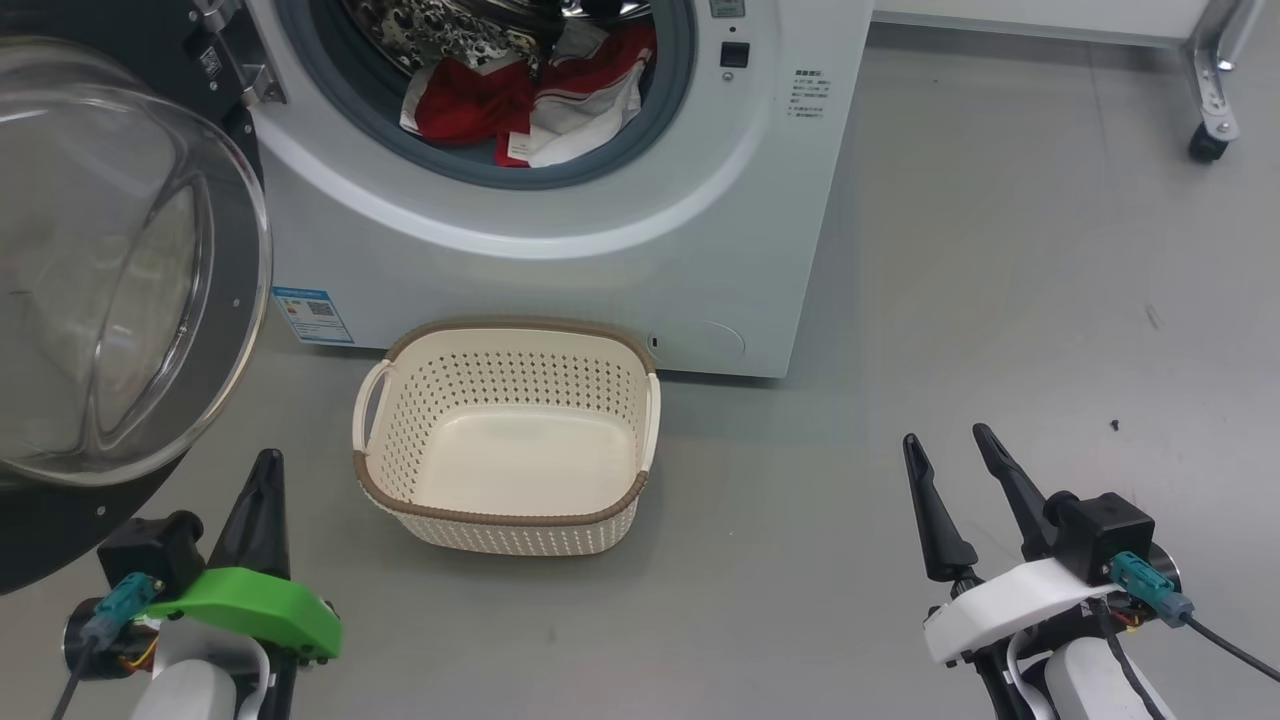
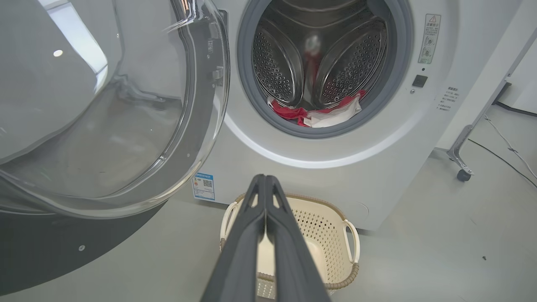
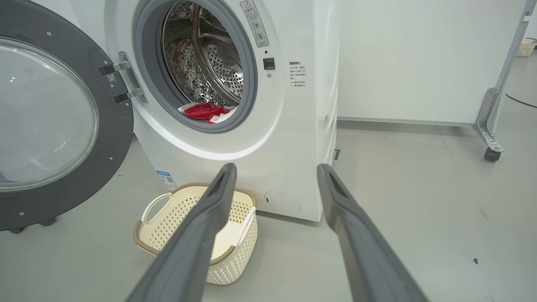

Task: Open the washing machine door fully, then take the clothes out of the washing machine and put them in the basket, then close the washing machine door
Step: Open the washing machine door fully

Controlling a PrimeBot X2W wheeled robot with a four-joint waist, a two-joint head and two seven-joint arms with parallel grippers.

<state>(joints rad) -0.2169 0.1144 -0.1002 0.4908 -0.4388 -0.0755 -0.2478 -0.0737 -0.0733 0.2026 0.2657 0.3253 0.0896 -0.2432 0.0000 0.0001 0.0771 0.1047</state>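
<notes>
The clothes (image 1: 500,105) lie heaped in the mouth of the washing machine (image 1: 560,270), top centre of the head view; soft, light and floppy, I judge, so I'd pinch a raised red fold; the fingers of my left gripper (image 2: 264,179) are pressed together, those of my right gripper (image 1: 946,437) spread, both empty.

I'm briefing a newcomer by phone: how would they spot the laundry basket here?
Find the big white front-loading washing machine with its round glass door swung open. On the grey floor right before it sits the small cream perforated plastic basket, brown-rimmed and empty.

Washing machine (image 1: 560,275) bears blue label (image 1: 312,314), warning-triangle sticker (image 2: 429,37); print unreadable.
</notes>
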